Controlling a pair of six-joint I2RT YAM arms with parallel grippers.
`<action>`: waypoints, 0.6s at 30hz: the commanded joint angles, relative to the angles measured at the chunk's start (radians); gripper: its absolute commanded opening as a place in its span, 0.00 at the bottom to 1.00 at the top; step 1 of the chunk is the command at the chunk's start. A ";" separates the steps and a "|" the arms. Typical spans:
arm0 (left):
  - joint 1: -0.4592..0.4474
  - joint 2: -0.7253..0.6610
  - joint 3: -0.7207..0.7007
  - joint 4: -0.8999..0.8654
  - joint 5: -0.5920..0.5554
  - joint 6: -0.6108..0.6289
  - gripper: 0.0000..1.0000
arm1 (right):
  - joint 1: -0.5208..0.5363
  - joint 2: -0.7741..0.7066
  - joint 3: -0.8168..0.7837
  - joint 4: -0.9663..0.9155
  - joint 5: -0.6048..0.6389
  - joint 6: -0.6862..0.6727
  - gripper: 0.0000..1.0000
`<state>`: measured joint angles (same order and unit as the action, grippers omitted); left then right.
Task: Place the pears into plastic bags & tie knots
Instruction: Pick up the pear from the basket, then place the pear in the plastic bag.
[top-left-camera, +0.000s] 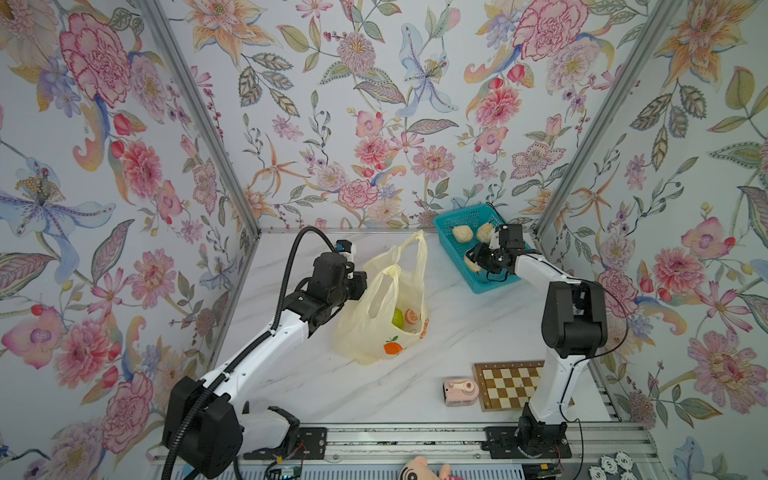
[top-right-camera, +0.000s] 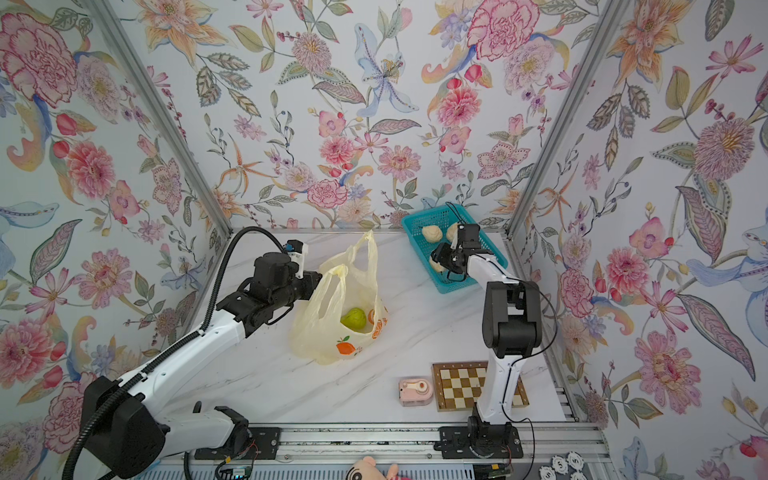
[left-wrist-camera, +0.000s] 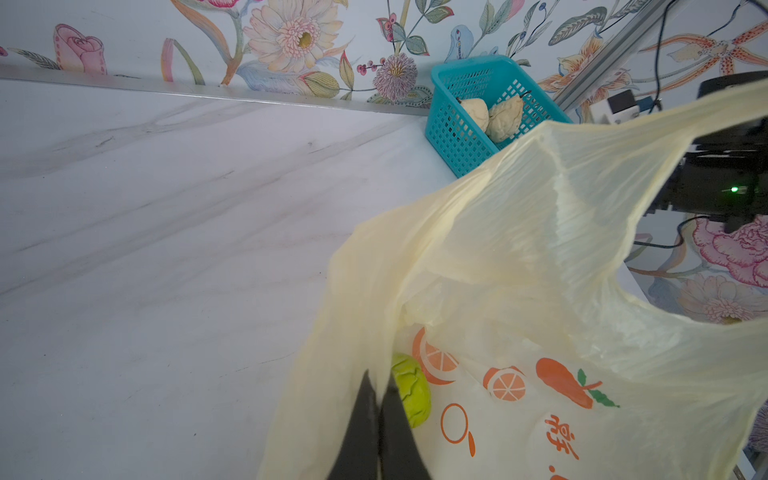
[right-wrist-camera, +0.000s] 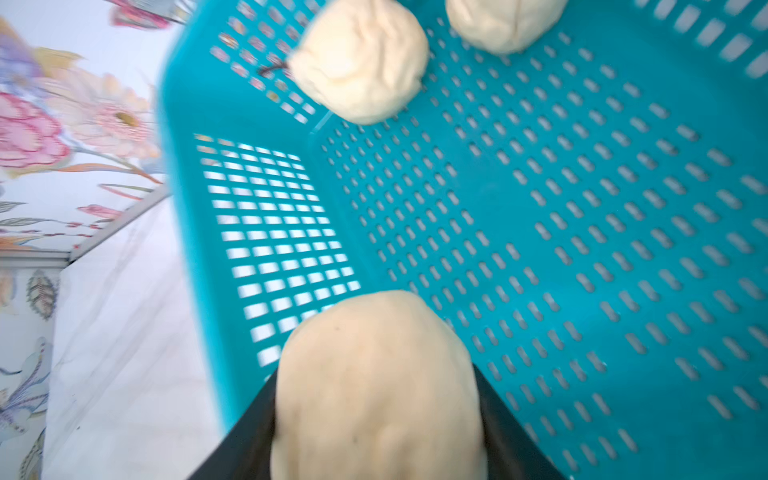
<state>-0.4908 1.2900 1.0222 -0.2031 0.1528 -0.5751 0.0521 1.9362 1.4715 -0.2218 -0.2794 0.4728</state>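
**Both top views.** I found the left gripper (top-left-camera: 360, 284) clamped fully shut on one loop handle of the plastic bag (top-left-camera: 374, 336), holding that handle up. The bag's body sat on the table (top-left-camera: 324, 386) near centre, and its other handle stood up towards 12 o'clock. The yellow-green pear (top-right-camera: 354, 319) lay inside the bag. The teal basket (top-left-camera: 451, 254) stood at about 1 o'clock, close to the rear wall. The right gripper (top-left-camera: 477, 261) was at the basket's 6 o'clock end, jaws partly apart and set on a cream pear (top-left-camera: 471, 266). Two pale pears (top-left-camera: 462, 233) lay at the basket's 12 o'clock end. A chessboard (top-left-camera: 507, 384) and a pink gadget (top-left-camera: 458, 390) lay at about 5 o'clock, well apart from the bag.

**Left wrist view.** The two black fingers (left-wrist-camera: 361, 424) met with thin bag film pinched between them. The yellow-green pear showed just beyond them, inside the bag.

**Right wrist view.** This view was blurred. The fingers (right-wrist-camera: 249, 436) pressed on either side of the cream pear, over the basket floor. I could not tell whether the pear was clear of the floor.
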 joint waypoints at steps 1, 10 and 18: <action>-0.006 -0.020 -0.002 0.017 0.017 -0.007 0.00 | 0.015 -0.170 -0.040 -0.052 -0.061 -0.045 0.33; -0.006 -0.031 0.001 0.025 0.038 0.003 0.00 | 0.150 -0.601 -0.172 -0.166 -0.207 -0.104 0.31; -0.006 -0.050 -0.011 0.032 0.055 -0.002 0.00 | 0.554 -0.818 -0.291 -0.135 -0.133 -0.098 0.29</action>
<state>-0.4908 1.2644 1.0218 -0.1898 0.1806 -0.5762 0.5163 1.1362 1.2121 -0.3477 -0.4545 0.3950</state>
